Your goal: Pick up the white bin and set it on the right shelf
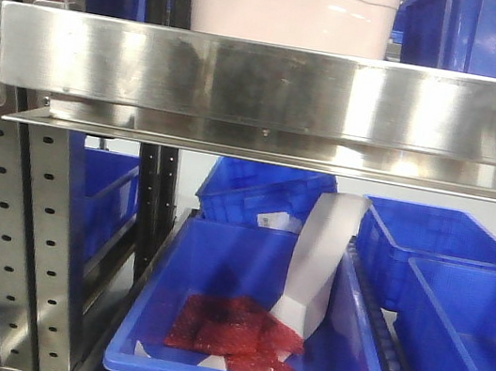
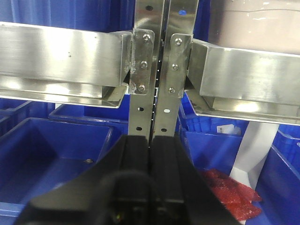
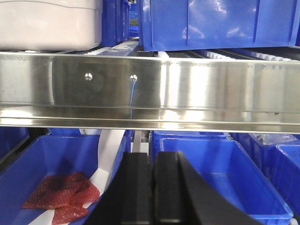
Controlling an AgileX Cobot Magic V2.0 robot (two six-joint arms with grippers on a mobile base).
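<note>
Both jaws are pressed together and empty, left gripper (image 2: 151, 140) and right gripper (image 3: 154, 161) below the right shelf (image 1: 265, 84), where the white bin (image 1: 290, 7) already sits, so you seem finished and need only back away.

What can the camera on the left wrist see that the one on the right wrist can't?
Only the left wrist view shows the bolted perforated uprights where two racks meet, with the left gripper shut below them. Only the right wrist view shows the blue bin on the same tier as the white bin, plus the shut right gripper. Both share the shiny shelf rail and the red packets below.
</note>
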